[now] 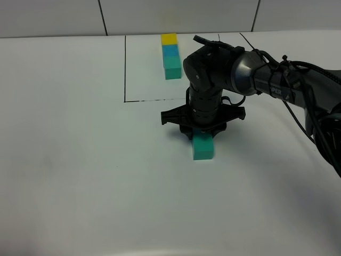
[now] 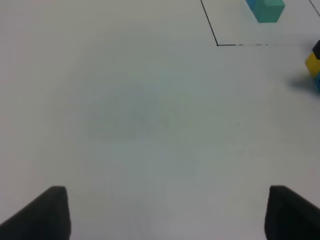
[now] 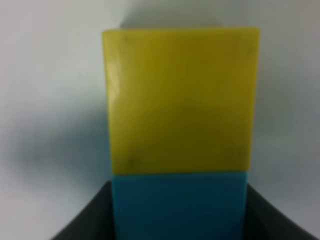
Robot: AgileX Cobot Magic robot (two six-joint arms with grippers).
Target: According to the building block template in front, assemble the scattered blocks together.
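Note:
The building block template point(image 1: 170, 56), a yellow, blue and teal-green bar, lies at the back inside a black outline; its teal end shows in the left wrist view point(image 2: 267, 10). My right gripper point(image 1: 202, 129) is down on the row of scattered blocks. In the right wrist view its fingers point(image 3: 85, 220) press both sides of the blue block point(image 3: 180, 205), which sits flush against the yellow block point(image 3: 180, 100). The teal-green block point(image 1: 203, 148) sticks out toward the front below the gripper. The yellow block also shows in the left wrist view point(image 2: 312, 64). My left gripper point(image 2: 170, 215) is open and empty over bare table.
The black outline point(image 1: 125, 69) marks a rectangle around the template on the white table point(image 1: 80, 160). A tiled wall point(image 1: 53, 16) runs behind. The right arm and its cables point(image 1: 287, 85) reach in from the right.

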